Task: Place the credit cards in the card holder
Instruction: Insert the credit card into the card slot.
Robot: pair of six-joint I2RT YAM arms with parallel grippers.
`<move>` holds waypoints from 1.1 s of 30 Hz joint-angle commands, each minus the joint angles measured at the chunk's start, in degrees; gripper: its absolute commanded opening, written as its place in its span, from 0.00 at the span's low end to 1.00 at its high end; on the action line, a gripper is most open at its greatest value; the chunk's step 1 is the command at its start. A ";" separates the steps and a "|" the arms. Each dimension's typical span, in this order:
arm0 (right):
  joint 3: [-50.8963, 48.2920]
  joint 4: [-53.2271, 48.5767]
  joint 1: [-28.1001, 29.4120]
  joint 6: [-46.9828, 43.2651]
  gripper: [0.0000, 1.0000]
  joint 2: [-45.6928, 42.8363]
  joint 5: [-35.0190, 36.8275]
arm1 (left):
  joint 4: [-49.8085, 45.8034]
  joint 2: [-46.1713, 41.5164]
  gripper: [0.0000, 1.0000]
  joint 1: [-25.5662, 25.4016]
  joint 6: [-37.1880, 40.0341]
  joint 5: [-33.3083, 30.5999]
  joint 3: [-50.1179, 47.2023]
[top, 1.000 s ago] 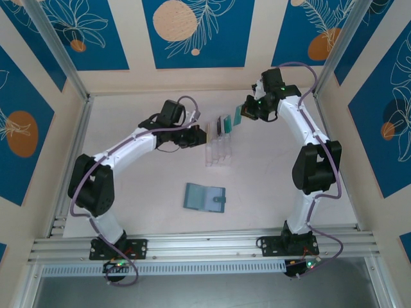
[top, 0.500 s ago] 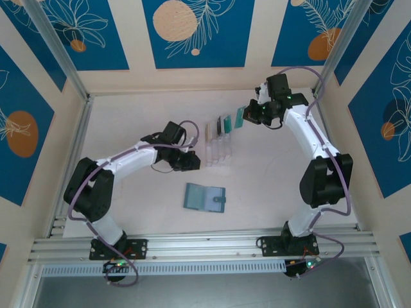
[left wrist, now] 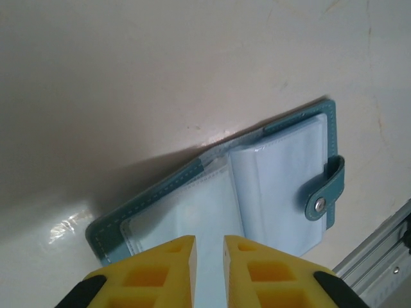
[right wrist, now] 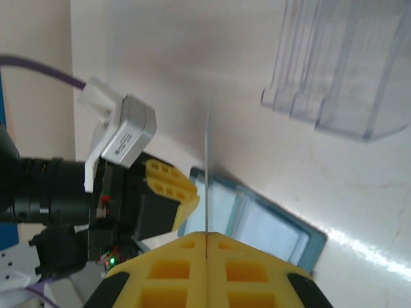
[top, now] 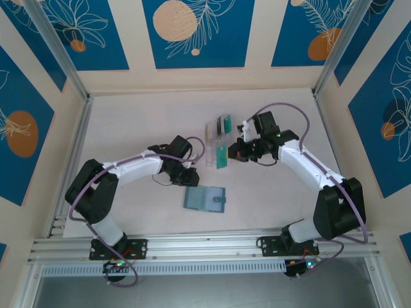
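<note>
Changes over the last second, left to right. The left gripper [left wrist: 209, 249] has come down from beside the acrylic rack [right wrist: 347, 70] to the 11 o'clock corner of the card holder [top: 205, 199]. Its yellow tips hang over the holder's left leaf, jaws a narrow slit apart with nothing between them. The card holder has not moved. It lies open on the table [top: 135, 122], clear pockets up, snap tab [left wrist: 326, 186] on its right edge, at 6 o'clock from the rack. The racked cards [top: 223, 124] stand as before at the rack's far end. The right gripper [right wrist: 207, 239] has swung in from past the rack's 1 o'clock end to its near right corner. Its jaws are pressed together on the teal card [top: 221, 156], which the right wrist view shows edge-on and upright, with the open holder beyond it.

Edges and room. Bare table runs from the holder's 9 o'clock side out to the left arm, and from its 3 o'clock side out to the right arm's base link. The aluminium rail [top: 205, 242] lies near the holder's 6 o'clock edge, not touching. The two grippers are near each other, apart, with the rack's near end between them.

Writing. Any print on the cards is too small to read.
</note>
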 commanded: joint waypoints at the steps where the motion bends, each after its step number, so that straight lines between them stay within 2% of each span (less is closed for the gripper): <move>1: -4.63 5.54 1.77 2.26 0.00 -3.04 -4.72 | -0.82 0.34 0.18 -1.47 0.92 -1.80 -1.55; 11: -16.73 16.27 7.65 6.86 0.00 -2.07 -8.63 | 1.38 1.08 0.17 -2.07 -2.06 -6.49 -6.64; 16: -21.26 22.29 8.13 8.95 0.00 -0.47 -11.01 | 2.26 1.83 0.17 -2.07 -2.97 -7.38 -8.39; 26: -23.37 28.63 9.37 9.98 0.00 7.60 -15.35 | 4.07 1.71 0.16 -2.09 -4.28 -6.80 -9.76; 33: -24.29 30.62 10.16 10.53 0.00 12.07 -14.89 | 4.59 1.70 0.16 -2.09 -4.48 -6.36 -10.29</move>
